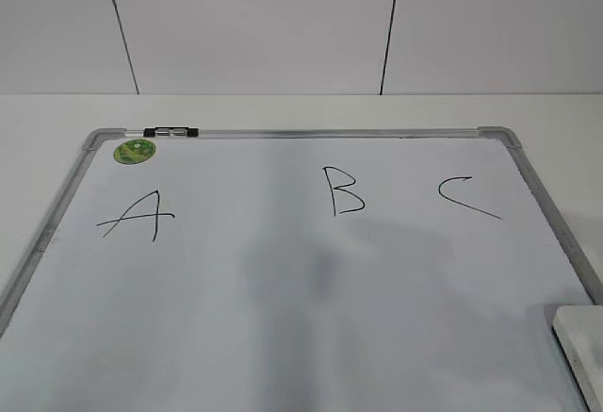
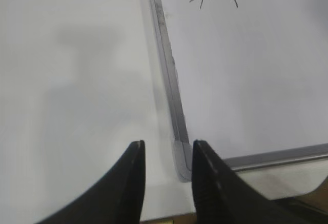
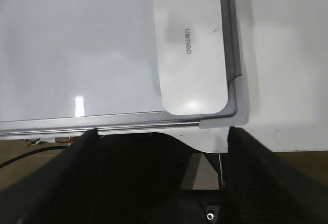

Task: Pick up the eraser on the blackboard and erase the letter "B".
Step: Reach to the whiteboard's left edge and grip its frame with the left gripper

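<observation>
The blackboard (image 1: 311, 133) is a white board with a grey frame, lying flat on the table. The letter "B" (image 1: 344, 191) is drawn in black at its far middle, between a slanted "A" (image 1: 138, 215) and a "C" (image 1: 466, 195). The eraser (image 1: 579, 346) is a white oblong block lying in the board's near right corner. It also shows in the right wrist view (image 3: 190, 44). My right gripper (image 3: 161, 131) is open and empty, just short of the board's near edge (image 3: 77, 124). My left gripper (image 2: 167, 147) is open and empty over the board's near left corner (image 2: 180, 162). Neither gripper shows in the exterior view.
A round green sticker (image 1: 134, 151) sits at the board's far left corner. A marker (image 1: 171, 132) lies on the far frame. White table (image 2: 77, 80) surrounds the board. A white wall stands behind. The table's front edge (image 3: 287, 152) is just below the eraser's corner.
</observation>
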`<control>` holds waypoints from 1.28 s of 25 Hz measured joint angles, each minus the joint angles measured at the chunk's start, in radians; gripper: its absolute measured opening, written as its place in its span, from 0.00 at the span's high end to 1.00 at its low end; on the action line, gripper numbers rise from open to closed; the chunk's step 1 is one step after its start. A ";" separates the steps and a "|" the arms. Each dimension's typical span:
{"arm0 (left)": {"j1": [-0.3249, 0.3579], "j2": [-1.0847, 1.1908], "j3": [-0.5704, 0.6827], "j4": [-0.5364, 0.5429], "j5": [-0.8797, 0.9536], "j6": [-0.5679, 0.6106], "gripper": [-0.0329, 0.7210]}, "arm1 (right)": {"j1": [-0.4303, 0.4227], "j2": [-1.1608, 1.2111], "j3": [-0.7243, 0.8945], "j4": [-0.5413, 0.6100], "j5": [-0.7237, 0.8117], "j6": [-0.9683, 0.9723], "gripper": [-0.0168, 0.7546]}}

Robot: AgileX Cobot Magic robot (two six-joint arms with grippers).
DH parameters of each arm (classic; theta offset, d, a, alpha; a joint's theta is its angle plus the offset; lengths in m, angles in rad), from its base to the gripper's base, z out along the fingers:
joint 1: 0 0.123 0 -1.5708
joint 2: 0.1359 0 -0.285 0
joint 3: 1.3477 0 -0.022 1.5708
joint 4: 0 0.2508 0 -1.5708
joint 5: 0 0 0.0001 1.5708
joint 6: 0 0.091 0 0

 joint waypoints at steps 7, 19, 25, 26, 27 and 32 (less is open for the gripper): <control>0.000 0.286 -0.107 -0.009 0.073 -0.083 0.64 | 0.000 0.002 0.000 0.000 -0.001 0.000 0.22; 0.000 0.828 -0.273 -0.018 0.029 -0.092 0.64 | 0.000 0.002 0.000 -0.002 -0.003 0.000 0.22; 0.000 1.084 -0.424 0.038 -0.049 -0.088 0.64 | 0.000 0.002 0.000 -0.008 -0.003 0.000 0.22; 0.000 1.117 -0.446 0.040 -0.066 -0.088 0.64 | 0.000 0.002 0.000 -0.008 -0.003 0.000 0.22; 0.000 1.162 -0.471 0.040 -0.078 -0.088 0.64 | 0.000 0.002 0.000 -0.008 -0.003 0.000 0.22; 0.000 1.328 -0.556 0.045 -0.146 -0.088 0.64 | 0.000 0.002 0.000 -0.008 -0.003 0.000 0.22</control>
